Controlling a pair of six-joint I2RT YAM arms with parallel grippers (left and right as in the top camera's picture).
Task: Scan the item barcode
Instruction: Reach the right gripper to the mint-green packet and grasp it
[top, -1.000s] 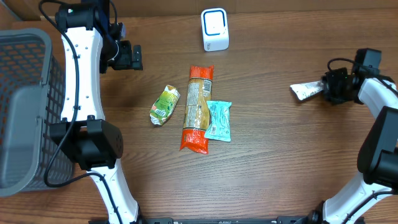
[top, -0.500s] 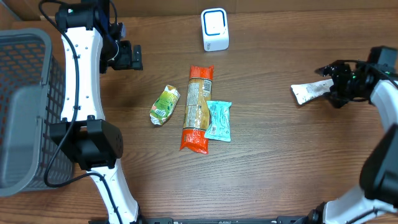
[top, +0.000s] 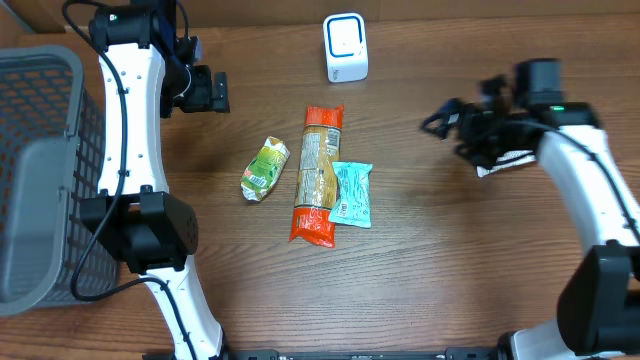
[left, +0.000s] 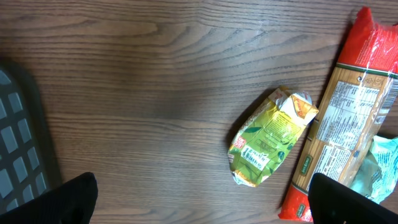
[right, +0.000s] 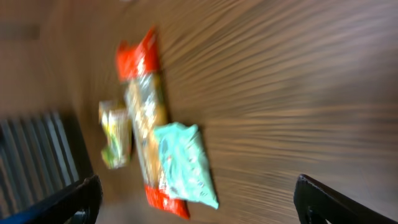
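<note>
Swung left, our right gripper (top: 448, 128) gapes empty; we see the white packet (top: 510, 159), lying left-to-right, only overhead. Left gripper (top: 218, 92) gapes too.

a dark brown wooden table (top: 450, 260) with fine lengthwise grain fills the view under soft, even light.

surface: wooden table (top: 450, 280) | on it: scanner (top: 346, 47); green pouch (top: 265, 168); red packet (top: 318, 175); teal packet (top: 351, 193)

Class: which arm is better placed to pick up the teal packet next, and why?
Probably right: the open right gripper sits nearer the teal packet, which lies on that side of the long orange packet.
</note>
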